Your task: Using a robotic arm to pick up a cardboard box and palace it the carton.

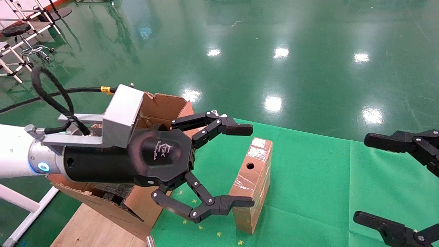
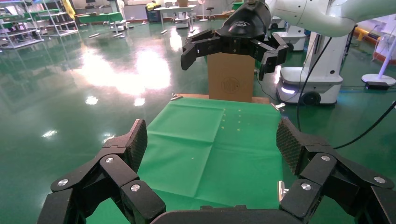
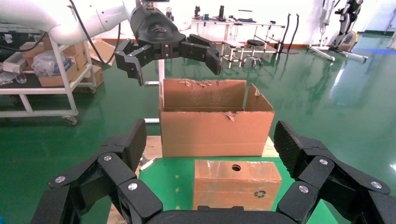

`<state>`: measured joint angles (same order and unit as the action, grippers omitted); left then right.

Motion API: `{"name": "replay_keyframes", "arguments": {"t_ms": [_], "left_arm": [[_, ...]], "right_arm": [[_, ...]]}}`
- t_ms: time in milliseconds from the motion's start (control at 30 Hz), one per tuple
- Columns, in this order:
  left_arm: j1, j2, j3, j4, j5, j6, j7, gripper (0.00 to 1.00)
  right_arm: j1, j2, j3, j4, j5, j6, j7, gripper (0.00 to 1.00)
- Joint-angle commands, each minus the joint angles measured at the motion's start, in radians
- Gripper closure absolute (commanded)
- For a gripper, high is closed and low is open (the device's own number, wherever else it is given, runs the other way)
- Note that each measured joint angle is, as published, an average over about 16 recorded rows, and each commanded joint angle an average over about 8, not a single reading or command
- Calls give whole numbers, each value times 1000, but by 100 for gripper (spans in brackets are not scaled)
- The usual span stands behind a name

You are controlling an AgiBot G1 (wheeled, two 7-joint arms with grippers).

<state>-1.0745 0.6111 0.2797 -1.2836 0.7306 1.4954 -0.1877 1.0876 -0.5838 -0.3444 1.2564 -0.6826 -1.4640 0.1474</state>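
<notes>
The small brown taped cardboard box (image 1: 253, 178) stands on a long edge on the green cloth (image 1: 308, 192), its round hole in the narrow side. My left gripper (image 1: 247, 166), on the white robotic arm (image 1: 13, 151), is open and empty. It hangs in the air over the carton (image 1: 164, 106) and short of the box, touching neither. In the right wrist view the box (image 3: 236, 184) lies close ahead with the carton (image 3: 215, 130) behind it. My right gripper (image 1: 363, 179) is open and empty at the cloth's right end. In the left wrist view an upright brown box (image 2: 231, 77) stands far off.
The carton rests on a wooden board (image 1: 89, 230) at the cloth's left end, with black foam (image 1: 109, 192) inside. White racks and a stool (image 1: 20, 41) stand on the green floor at far left. A wheeled white robot base (image 2: 308, 84) shows in the left wrist view.
</notes>
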Motion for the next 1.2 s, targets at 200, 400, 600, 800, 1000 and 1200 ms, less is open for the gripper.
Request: {"name": "replay_keyframes", "arguments": {"t_ms": [200, 400, 600, 800, 1000, 1200], "left_arm": [[0, 0, 0, 0, 0, 0, 0, 0], [0, 0, 0, 0, 0, 0, 0, 0], [0, 0, 0, 0, 0, 0, 0, 0], [0, 0, 0, 0, 0, 0, 0, 0], [-12, -3, 14, 4, 15, 2, -29, 0], [-91, -14, 73, -3, 116, -11, -153, 0]], "right_arm": [[0, 0, 0, 0, 0, 0, 0, 0], [0, 0, 0, 0, 0, 0, 0, 0], [0, 0, 0, 0, 0, 0, 0, 71], [0, 0, 0, 0, 0, 0, 0, 100], [0, 0, 0, 0, 0, 0, 0, 100], [0, 0, 0, 0, 0, 0, 0, 100]]}}
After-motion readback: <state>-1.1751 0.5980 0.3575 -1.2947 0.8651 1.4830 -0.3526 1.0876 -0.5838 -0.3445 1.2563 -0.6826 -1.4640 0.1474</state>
